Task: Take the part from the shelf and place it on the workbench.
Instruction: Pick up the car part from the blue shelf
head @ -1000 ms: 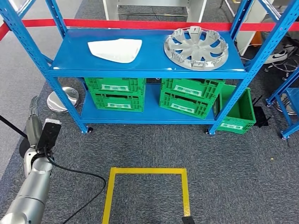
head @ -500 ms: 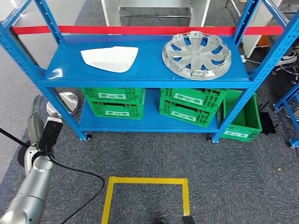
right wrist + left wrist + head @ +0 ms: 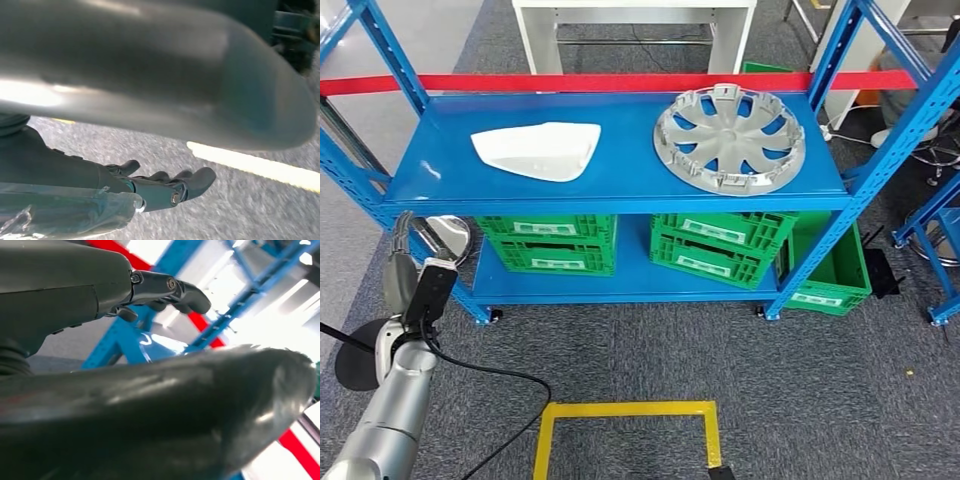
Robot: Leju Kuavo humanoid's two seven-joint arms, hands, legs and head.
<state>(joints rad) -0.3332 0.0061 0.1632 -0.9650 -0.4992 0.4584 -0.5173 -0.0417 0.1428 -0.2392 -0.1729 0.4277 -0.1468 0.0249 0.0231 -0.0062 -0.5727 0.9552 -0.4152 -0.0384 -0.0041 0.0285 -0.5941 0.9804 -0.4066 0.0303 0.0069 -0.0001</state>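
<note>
Compared with a second ago, the whole head view is sitting differently: the camera has moved, so the blue shelf (image 3: 614, 190) is lying lower and more fully in the picture, while the yellow floor square (image 3: 626, 440) is sliding toward the bottom edge. Nothing on the shelf itself is changing place.

On the top board of the shelf a white part (image 3: 536, 151) is lying flat toward the left end, and a silver wheel cover (image 3: 729, 136) is lying face up toward the right end, well apart from the white part. Under that board, on the lower board, two stacks of two green crates (image 3: 546, 243) are standing side by side, and another green crate (image 3: 833, 270) is sitting on the grey carpet just beside the shelf's right front post. A red tape (image 3: 622, 82) is running along behind the shelf's top board.

The left robot hand (image 3: 399, 262) is hanging below and in front of the shelf's left front post, holding nothing, its fingers (image 3: 177, 290) stretching out fairly straight and slightly apart from the thumb. The right robot hand (image 3: 158, 190) is hovering over the carpet near a yellow line, also holding nothing, its fingers (image 3: 196, 180) extending loosely with a gap to the thumb.
</note>
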